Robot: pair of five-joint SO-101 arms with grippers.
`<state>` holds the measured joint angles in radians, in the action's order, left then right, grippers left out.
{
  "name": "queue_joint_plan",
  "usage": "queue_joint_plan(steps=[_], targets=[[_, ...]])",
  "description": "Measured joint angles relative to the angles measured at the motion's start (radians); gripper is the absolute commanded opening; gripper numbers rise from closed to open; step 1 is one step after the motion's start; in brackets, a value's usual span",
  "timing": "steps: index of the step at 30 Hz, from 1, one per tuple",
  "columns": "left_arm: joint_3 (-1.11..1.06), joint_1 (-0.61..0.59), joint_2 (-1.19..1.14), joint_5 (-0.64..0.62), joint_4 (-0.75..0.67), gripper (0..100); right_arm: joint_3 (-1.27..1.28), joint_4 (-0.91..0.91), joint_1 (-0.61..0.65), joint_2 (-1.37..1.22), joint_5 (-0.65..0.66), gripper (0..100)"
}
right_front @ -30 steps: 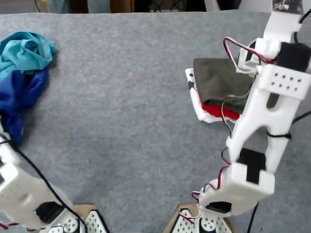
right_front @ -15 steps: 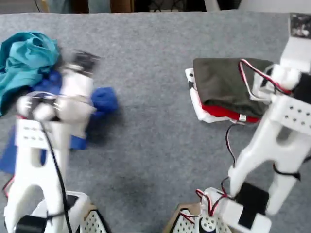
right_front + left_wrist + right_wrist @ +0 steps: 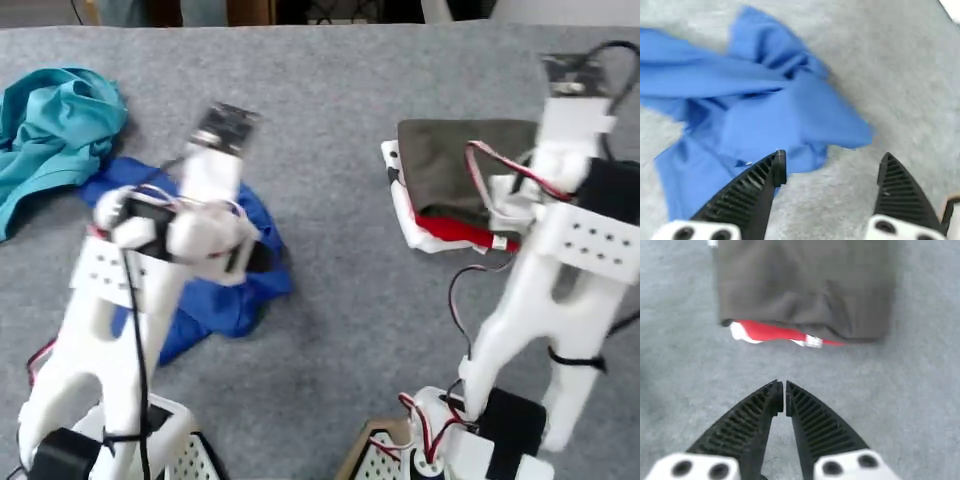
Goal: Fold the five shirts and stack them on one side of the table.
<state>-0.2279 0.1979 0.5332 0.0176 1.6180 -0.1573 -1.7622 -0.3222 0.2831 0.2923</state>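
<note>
hovering over the blue shirt (image 3: 765, 110), left claw (image 3: 834, 159) spread; right claw (image 3: 784, 386) pressed together near folded stack (image 3: 805, 285)

A grey, carpet-like table (image 3: 330, 150) lies underneath.

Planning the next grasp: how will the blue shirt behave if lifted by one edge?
Probably floppy: the blue shirt lies rumpled in soft folds, so it would droop from a pinch. Likely light, being thin cloth. Pushed, it may bunch on the grey table cover.
</note>
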Motion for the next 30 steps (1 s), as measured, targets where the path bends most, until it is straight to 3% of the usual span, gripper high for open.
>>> queue_joint_plan(steps=[5,11,14,18,22,26,28,30], targets=[[0.112,-0.284,0.002,0.031,0.120,27,0.000,0.000,0.224,-0.049,-0.002,6.1],[0.014,-0.804,0.002,0.109,0.130,27,0.000,0.002,0.597,-0.169,-0.002,21.5],[-0.089,-1.065,0.002,0.216,0.100,27,0.000,0.003,0.802,-0.256,0.000,22.3],[-0.236,-1.339,0.002,0.350,-0.041,27,0.002,0.049,1.057,-0.374,0.000,22.3],[-0.350,-1.493,0.002,0.433,-0.210,27,0.002,0.157,1.209,-0.494,0.000,22.3],[-0.423,-1.568,0.002,0.450,-0.304,27,0.003,0.290,1.249,-0.634,-0.002,22.0],[-0.453,-1.577,0.002,0.454,-0.318,27,0.003,0.344,1.234,-0.713,-0.002,16.4],[-0.465,-1.580,0.002,0.456,-0.321,27,0.003,0.368,1.194,-0.775,-0.012,3.3]])
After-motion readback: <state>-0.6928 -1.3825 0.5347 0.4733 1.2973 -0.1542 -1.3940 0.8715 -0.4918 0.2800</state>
